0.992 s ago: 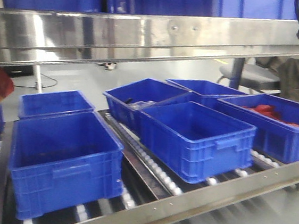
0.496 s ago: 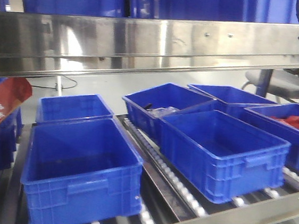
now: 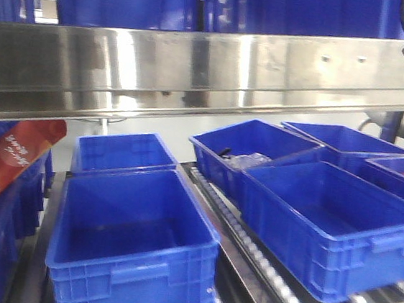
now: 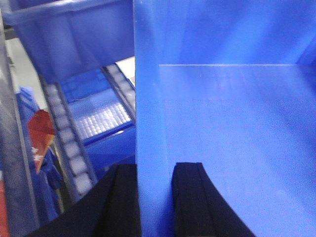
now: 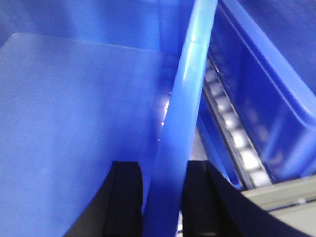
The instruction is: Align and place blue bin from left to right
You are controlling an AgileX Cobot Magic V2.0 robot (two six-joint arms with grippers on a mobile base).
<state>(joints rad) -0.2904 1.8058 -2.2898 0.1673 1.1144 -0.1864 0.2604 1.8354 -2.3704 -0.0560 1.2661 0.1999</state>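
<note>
Front view had slid left over the last second: rack crates (image 3: 135, 238) drifted right in frame and loomed larger, red carton (image 3: 9, 164) came further in. Left gripper (image 4: 155, 173) sat astride one wall of the blue bin (image 4: 232, 123), fingers clamped either side. Right gripper (image 5: 163, 168) pinched another wall the same way. Bin hung between both arms above the roller rack (image 4: 69, 143), not yet set down; couldn't pick it out in the front view. Risk: thin-wall pinch only, so arm mismatch could twist or slip it. Lowering off-line could clip the neighbouring crate (image 5: 266, 98).
</note>
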